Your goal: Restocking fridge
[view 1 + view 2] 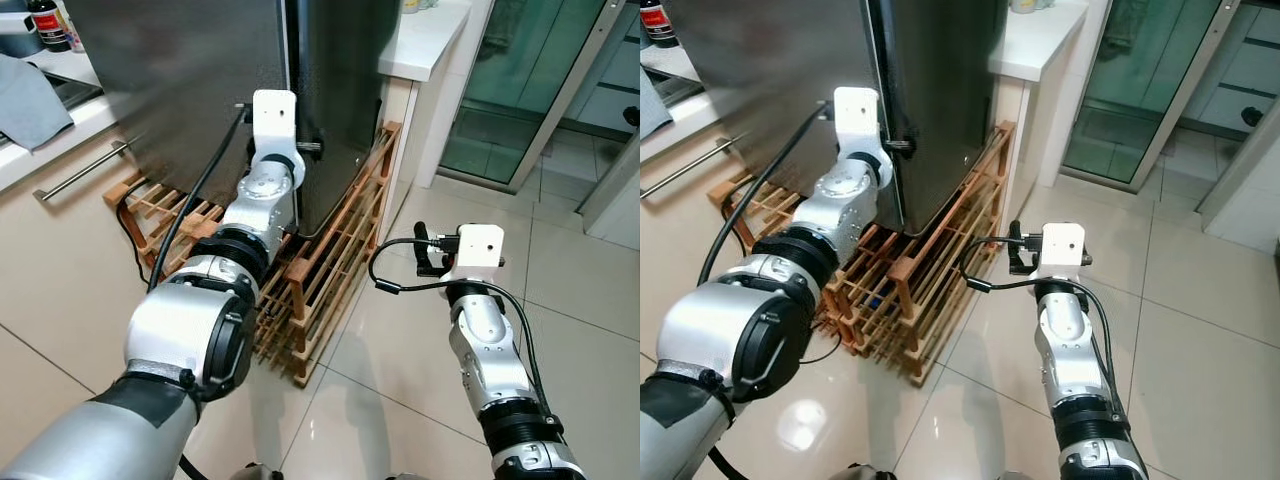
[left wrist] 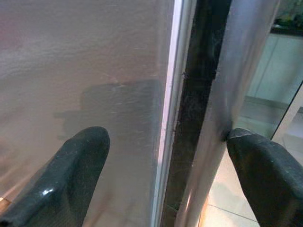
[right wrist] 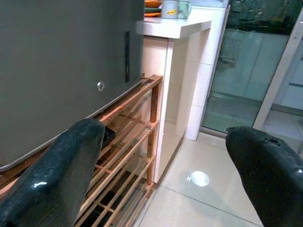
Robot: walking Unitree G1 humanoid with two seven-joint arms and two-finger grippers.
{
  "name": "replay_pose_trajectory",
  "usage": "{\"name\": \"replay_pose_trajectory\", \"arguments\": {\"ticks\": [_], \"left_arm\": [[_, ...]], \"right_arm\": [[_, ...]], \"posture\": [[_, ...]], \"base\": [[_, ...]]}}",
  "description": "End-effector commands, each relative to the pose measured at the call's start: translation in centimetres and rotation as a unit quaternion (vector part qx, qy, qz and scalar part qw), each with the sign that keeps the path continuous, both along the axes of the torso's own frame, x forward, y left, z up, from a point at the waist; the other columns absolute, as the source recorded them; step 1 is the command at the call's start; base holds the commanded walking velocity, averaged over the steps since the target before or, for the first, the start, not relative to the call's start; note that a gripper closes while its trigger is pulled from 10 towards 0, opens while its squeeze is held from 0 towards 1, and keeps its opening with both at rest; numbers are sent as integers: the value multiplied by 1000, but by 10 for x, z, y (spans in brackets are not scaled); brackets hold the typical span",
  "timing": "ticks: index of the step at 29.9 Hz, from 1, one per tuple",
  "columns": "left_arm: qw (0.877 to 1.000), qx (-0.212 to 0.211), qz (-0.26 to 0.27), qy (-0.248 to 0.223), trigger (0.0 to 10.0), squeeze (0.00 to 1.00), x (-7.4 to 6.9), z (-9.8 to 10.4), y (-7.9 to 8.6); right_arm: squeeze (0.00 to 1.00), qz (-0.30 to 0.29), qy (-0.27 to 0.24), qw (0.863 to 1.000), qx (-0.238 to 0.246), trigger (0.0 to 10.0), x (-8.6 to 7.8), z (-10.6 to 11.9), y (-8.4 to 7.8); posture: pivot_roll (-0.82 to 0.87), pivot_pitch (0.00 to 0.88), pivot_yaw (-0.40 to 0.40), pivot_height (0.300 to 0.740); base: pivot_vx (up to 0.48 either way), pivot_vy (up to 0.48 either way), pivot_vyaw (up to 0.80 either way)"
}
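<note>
1. I'm holding the left gripper (image 2: 165, 156) spread at the fridge (image 1: 180, 80) door edge: one finger (image 2: 71, 170) is sitting in front of the door face, the other (image 2: 265, 170) is touching the side past the dark seam running between them.
2. Risk: I'm judging the fingers are only straddling the edge, not hooked behind it. Pulling now could slide them off the smooth steel and the door would stay closed.
3. Risk: the wooden rack (image 1: 320, 290) is sitting just below the left gripper and under the fridge. Dropping the arm could snag its slats or the arm's black cable.
4. The right gripper (image 3: 161, 165) is hanging spread and empty over the floor tiles (image 1: 420, 400), beside the rack, holding nothing to restock.
5. The fridge is looking dark, brushed, glossy, closed, directly ahead of the left gripper.
</note>
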State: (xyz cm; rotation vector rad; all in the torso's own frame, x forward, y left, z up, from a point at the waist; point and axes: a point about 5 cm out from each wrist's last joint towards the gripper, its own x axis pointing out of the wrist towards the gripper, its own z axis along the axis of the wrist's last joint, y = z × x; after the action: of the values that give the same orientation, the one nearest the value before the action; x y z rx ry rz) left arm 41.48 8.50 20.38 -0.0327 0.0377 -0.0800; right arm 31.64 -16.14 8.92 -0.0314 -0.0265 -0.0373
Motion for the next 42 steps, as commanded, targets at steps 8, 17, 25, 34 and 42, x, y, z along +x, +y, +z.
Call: {"name": "replay_pose_trajectory", "arguments": {"ticks": [8,17,25,34,42], "left_arm": [[998,-6,-56,-31,10000,0,-2,15,-28],[994,14,-100,-51,10000,0,-8,5,-35],[991,7,-125,-40,10000,0,-20,-25,-22],[991,14,-60,-116,10000,0,-95,-51,81],[992,77,16,-100,10000,0,-177,-68,100]], "right_arm": [[0,2,-4,1000,-5,10000,0,3,0],[0,5,-1,1000,-3,10000,-4,1,0],[0,11,-8,1000,-3,10000,-1,5,2],[0,23,-35,999,9,10000,-16,21,1],[0,52,-54,997,4,10000,-45,28,-7]], "posture": [[-123,0,56,740],[-95,0,31,740],[-70,0,33,740],[36,0,-20,740],[102,0,-72,740]], "base": [[0,0,0],[0,0,0],[0,0,0],[0,0,0],[0,0,0]]}}
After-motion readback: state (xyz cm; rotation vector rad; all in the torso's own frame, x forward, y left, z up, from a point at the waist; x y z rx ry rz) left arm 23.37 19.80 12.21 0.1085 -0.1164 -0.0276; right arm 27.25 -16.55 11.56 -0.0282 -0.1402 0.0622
